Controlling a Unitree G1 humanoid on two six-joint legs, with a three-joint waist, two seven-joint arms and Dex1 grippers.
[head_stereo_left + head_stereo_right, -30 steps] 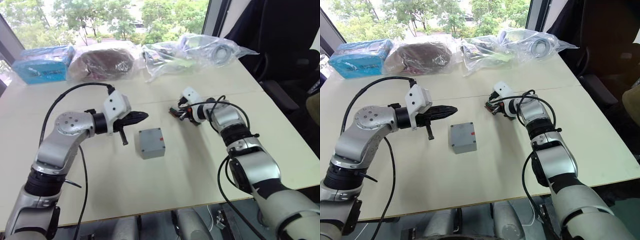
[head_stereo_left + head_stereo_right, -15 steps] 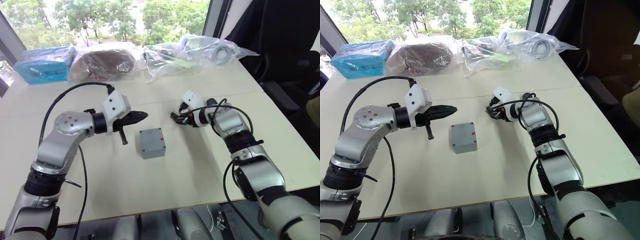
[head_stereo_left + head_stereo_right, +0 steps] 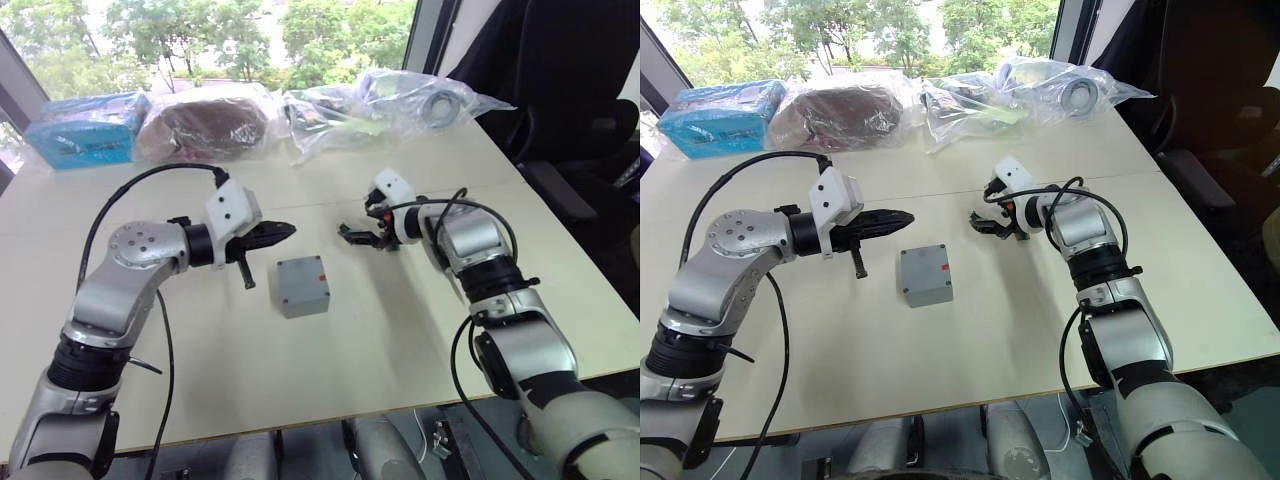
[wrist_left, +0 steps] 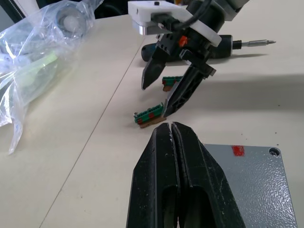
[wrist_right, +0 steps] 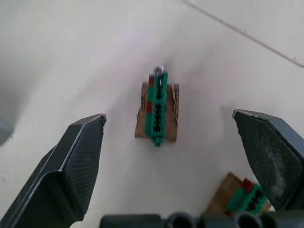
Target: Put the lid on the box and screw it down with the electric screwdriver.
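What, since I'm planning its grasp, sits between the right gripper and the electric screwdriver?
Nothing visible does. The right gripper, open, hangs over two green-and-red pieces, and the electric screwdriver lies on the table just behind it.

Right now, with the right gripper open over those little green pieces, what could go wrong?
1. The right gripper hangs open over the green pieces, not over the screwdriver lying behind it; closing here would probably grab the wrong thing.
2. Those pieces lie loose on the table, so a descending finger could knock them away.
3. The left gripper is shut just above the box, whose lid seems already on; a downward move might shove it.
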